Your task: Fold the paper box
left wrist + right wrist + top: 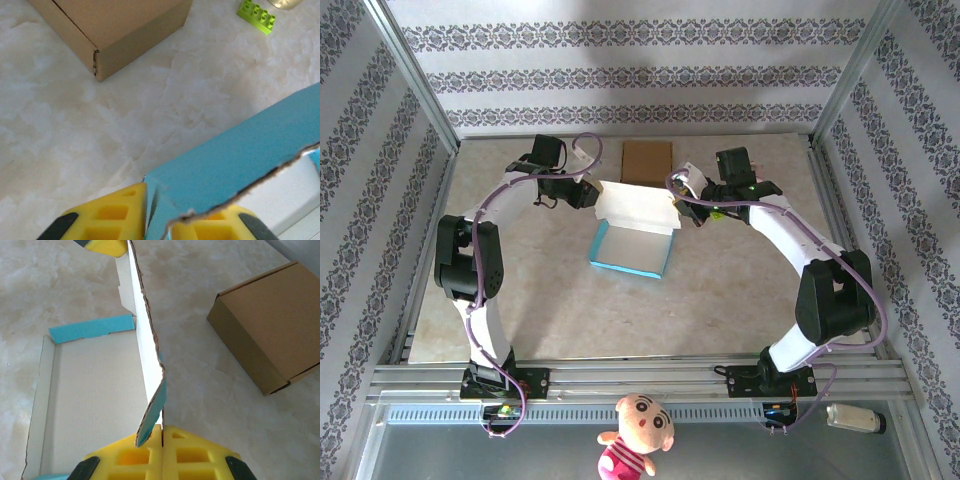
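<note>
The paper box [630, 252] is blue outside and white inside, and lies open in the middle of the table. Its lid flap [638, 205] stands raised along the far side. My left gripper [592, 196] is closing on the flap's left corner; the blue flap [240, 150] sits between the yellow fingers [107, 217]. My right gripper [682, 206] is shut on the flap's right corner, its jaws pressed together on the torn edge [161, 390]. The right wrist view looks into the box's white inside [90, 400] and catches a left fingertip [107, 245] at the top.
A closed brown cardboard box [647, 160] sits just behind the flap, near both grippers [115, 30] [270, 325]. A green toy brick [256, 16] lies on the table by the right gripper. A doll [635, 435] and a small bottle [855, 417] lie off the table's front edge.
</note>
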